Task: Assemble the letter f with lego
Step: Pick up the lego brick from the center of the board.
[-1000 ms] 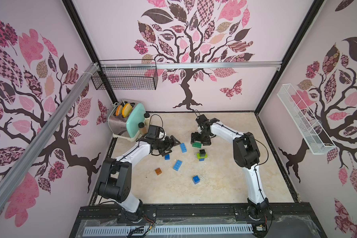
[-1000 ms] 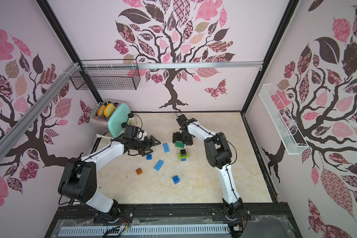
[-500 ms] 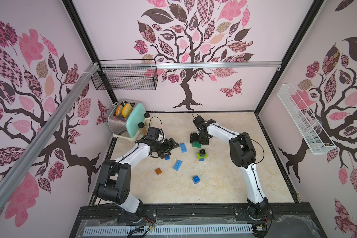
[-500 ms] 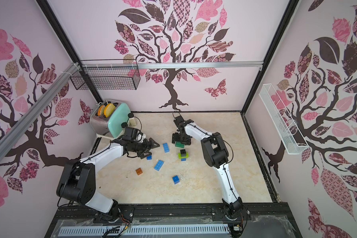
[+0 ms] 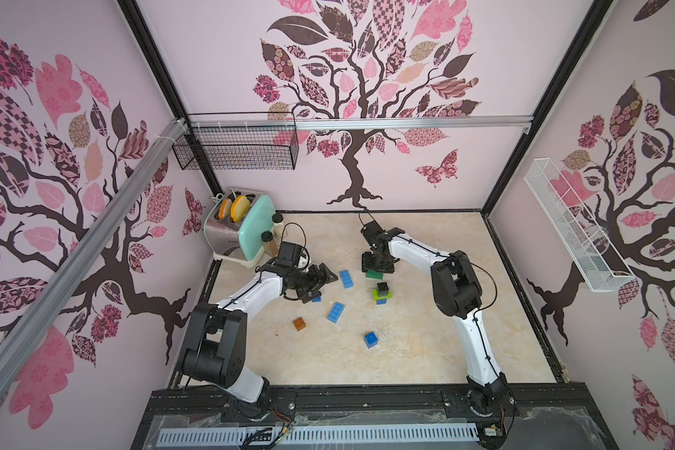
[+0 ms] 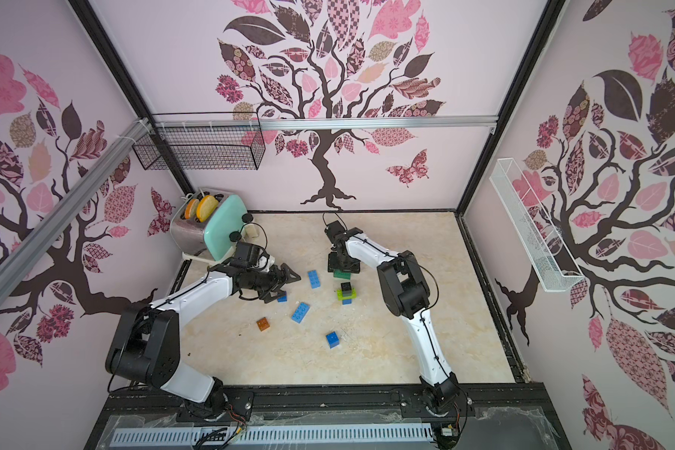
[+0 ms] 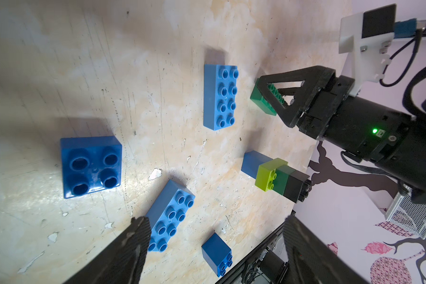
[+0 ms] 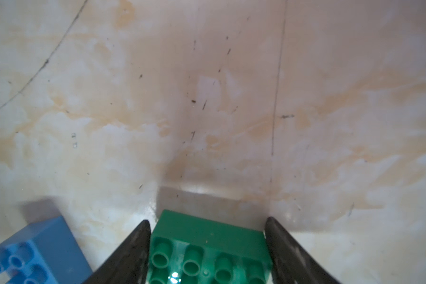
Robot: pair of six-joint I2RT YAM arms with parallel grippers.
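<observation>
My right gripper point(image 8: 207, 220) clamps the ends of the dark green oblong studded plastic brick point(image 8: 207, 248), which lies flat on the beige marbled tabletop point(image 8: 207, 98). My left gripper point(image 7: 214, 220) hangs spread wide, empty, near a light blue oblong plastic brick point(image 7: 171, 214).

Bright even light — soft shadows, edges bowed — right wrist view blurred.
</observation>
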